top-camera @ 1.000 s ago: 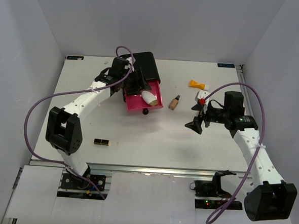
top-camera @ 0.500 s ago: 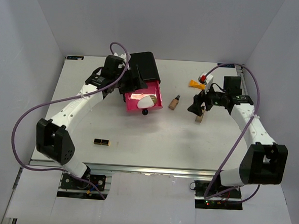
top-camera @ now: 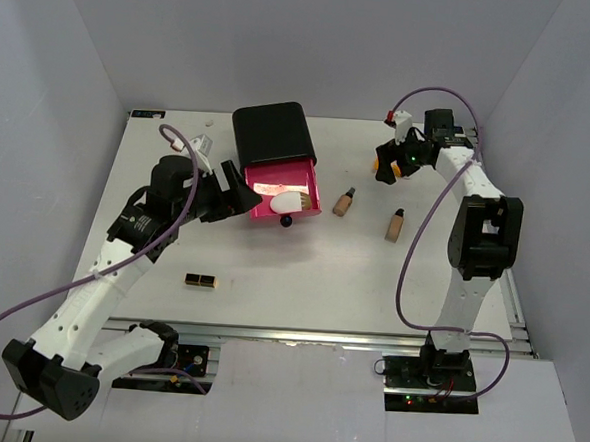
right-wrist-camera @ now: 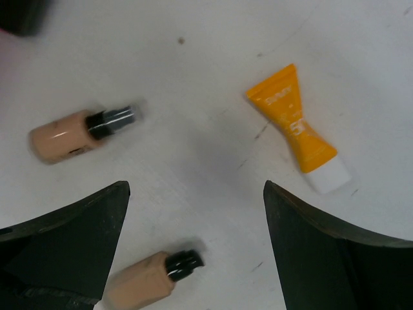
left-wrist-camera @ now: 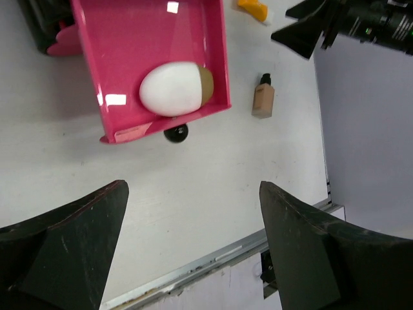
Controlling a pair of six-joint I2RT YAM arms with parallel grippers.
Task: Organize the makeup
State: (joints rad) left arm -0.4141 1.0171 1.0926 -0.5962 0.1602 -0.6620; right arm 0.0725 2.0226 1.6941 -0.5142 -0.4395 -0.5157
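A white-brown egg shape [left-wrist-camera: 175, 88] is lying on its side inside the open pink drawer [left-wrist-camera: 216, 58], against the drawer's front wall, just behind its black knob [left-wrist-camera: 176, 134]. In the top view the left gripper [top-camera: 242, 193] is hovering at the egg's 9 o'clock, near the drawer's left edge, with its jaws standing wide apart and nothing between them. The drawer is sticking out of a big black box [top-camera: 273, 135].

At the drawer's 3 o'clock a tan bottle [top-camera: 345, 201] with a dark cap is lying on the white table [top-camera: 270, 310]. A second tan bottle [top-camera: 395, 224] is lying farther right, apart from it. An orange tube [right-wrist-camera: 298, 129] with a white cap is lying toward the back of the table. The right gripper [top-camera: 391, 159] is hanging over it, its jaws spread and holding nothing. In its wrist view the tube is sitting at 1 o'clock of the gap, touching neither finger.

A black-and-gold lipstick case [top-camera: 200, 279] is lying alone at the drawer's 7 o'clock, well apart from both grippers.
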